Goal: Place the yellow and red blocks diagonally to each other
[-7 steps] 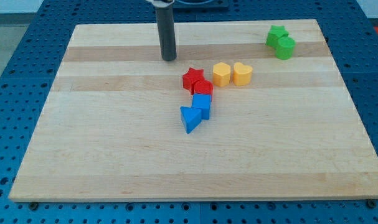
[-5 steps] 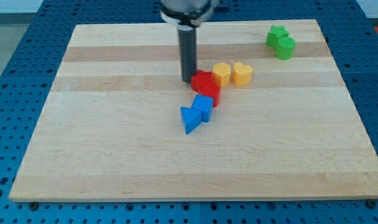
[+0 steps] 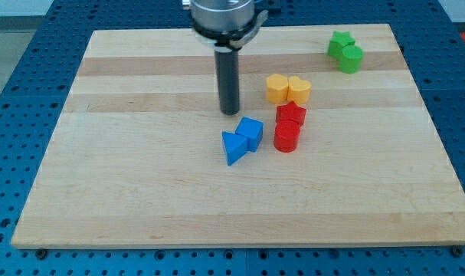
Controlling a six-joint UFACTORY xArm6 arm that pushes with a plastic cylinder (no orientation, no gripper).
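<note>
The rod's mount is cut off at the view's top, and there are no jaws to report, only a straight rod. My tip (image 3: 230,113) rests on the wooden board (image 3: 140,192), just above the blue cube (image 3: 250,131) and well left of the reds. The red star (image 3: 291,113) touches the red cylinder (image 3: 286,138) below it. The yellow hexagon (image 3: 276,88) and yellow heart (image 3: 299,90) touch side by side, just above the star. A blue triangle (image 3: 234,146) touches the cube. A green star (image 3: 340,43) and green cylinder (image 3: 351,58) sit at the top right
</note>
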